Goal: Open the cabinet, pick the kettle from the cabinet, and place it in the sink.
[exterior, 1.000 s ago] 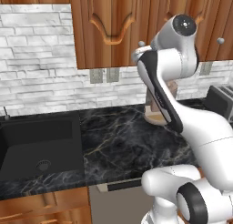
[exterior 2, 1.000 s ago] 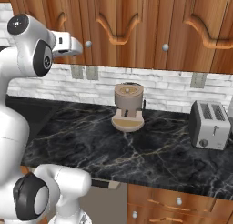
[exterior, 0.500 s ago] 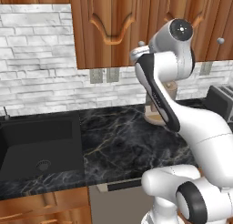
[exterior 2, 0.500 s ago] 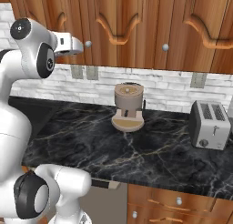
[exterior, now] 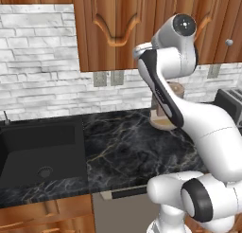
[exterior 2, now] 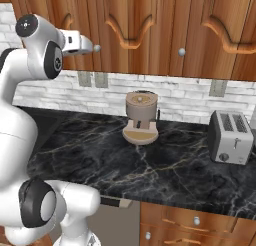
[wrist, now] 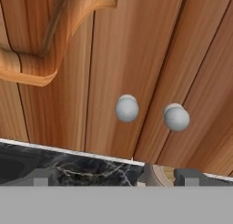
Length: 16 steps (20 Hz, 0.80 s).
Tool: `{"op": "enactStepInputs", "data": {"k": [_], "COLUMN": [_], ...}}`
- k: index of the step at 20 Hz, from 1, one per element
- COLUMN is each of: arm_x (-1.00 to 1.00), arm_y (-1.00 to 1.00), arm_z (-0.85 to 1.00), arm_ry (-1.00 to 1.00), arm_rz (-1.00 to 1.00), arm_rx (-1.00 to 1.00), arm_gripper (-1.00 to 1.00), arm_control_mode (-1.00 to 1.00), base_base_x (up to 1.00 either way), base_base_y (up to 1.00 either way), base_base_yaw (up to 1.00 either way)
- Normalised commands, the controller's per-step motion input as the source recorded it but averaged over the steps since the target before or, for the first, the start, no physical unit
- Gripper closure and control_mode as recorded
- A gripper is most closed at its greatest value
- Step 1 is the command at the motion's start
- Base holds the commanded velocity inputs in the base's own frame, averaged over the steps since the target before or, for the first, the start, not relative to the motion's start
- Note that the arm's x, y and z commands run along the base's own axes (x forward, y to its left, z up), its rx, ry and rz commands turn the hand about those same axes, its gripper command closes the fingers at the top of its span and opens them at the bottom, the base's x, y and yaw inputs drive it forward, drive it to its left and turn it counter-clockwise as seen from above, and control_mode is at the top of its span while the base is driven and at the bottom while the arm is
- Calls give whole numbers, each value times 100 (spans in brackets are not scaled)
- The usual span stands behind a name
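Overhead, reddish-brown wooden cabinet [wrist: 136, 50] doors shut; open tool [wrist: 116, 176] faces two round silver knobs [wrist: 127, 108], apart.

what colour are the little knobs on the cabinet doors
Silver-grey. The two round knobs sit side by side on the reddish-brown cabinet doors, clearest in the hand view.
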Motion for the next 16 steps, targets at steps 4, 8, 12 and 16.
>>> {"op": "enactStepInputs", "data": {"k": [4, 8, 12, 16], "arm_x": [17, 15, 15, 17], "arm_y": [0, 0, 0, -3], "arm_z": [4, 1, 0, 0], "arm_ry": [2, 0, 0, 0], "arm_rz": [1, 0, 0, 0], "arm_rx": [0, 0, 0, 0], "arm_gripper": [-100, -100, -100, -100], "arm_control_mode": [-100, -100, -100, -100], "base_base_x": [0, 0, 0, 0], "base_base_y": [0, 0, 0, 0], "base_base_yaw": [0, 0, 0, 0]}}
